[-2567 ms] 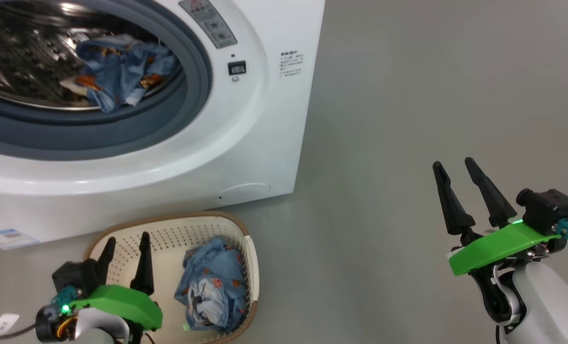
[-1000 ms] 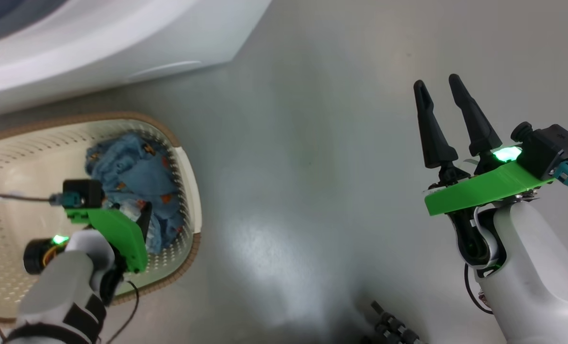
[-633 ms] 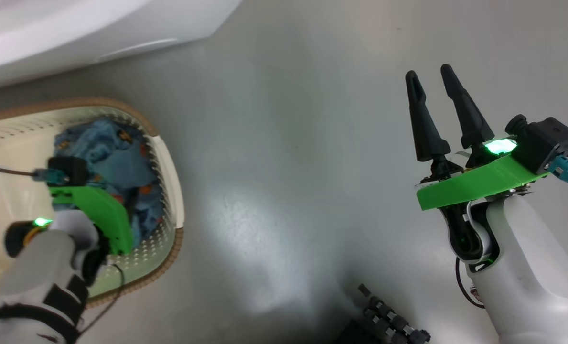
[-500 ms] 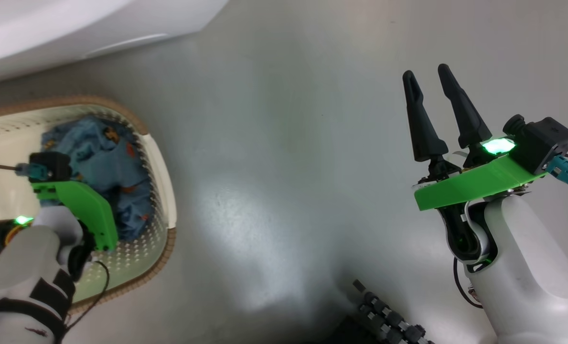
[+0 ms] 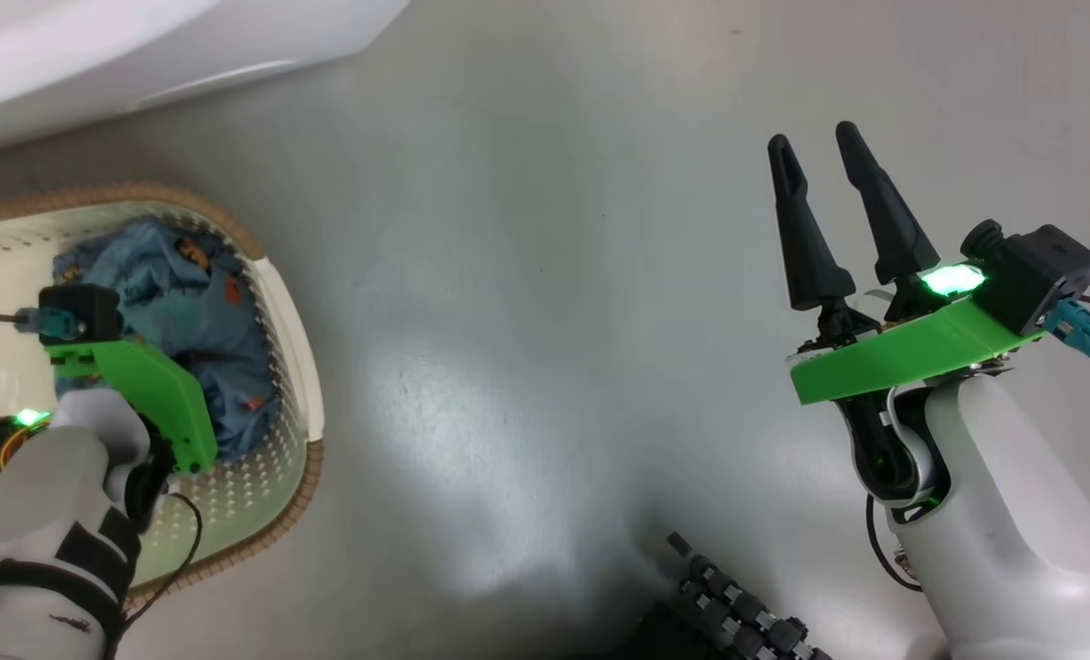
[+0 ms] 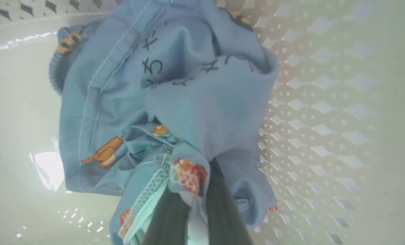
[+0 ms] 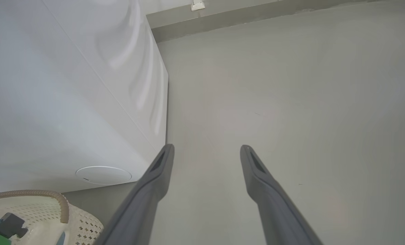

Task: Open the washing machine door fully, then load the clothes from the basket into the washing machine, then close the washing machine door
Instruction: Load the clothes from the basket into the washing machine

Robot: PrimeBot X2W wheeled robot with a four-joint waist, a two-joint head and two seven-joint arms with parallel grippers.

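Standing at the head view's upper left, the white washing machine (image 5: 95,55) meets the grey floor (image 5: 545,275). Below it, the basket (image 5: 292,302) holds the light blue garment (image 5: 187,312), bunched against one wall. The left tool (image 6: 193,204) reaches in, fingers pinched together on a fold of that garment. The right tool (image 5: 814,137) hangs over the floor, fingers spread, holding nothing.

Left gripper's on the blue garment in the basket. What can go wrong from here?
1. Slip: the left gripper pinches only a small bunched fold of the light blue garment; most of the cloth lies loose, so it may pull free on the lift.
2. Basket drag: the garment sits against the perforated wall of the basket, and the right gripper hangs open over the floor, not steadying it; the basket may lift or tip.
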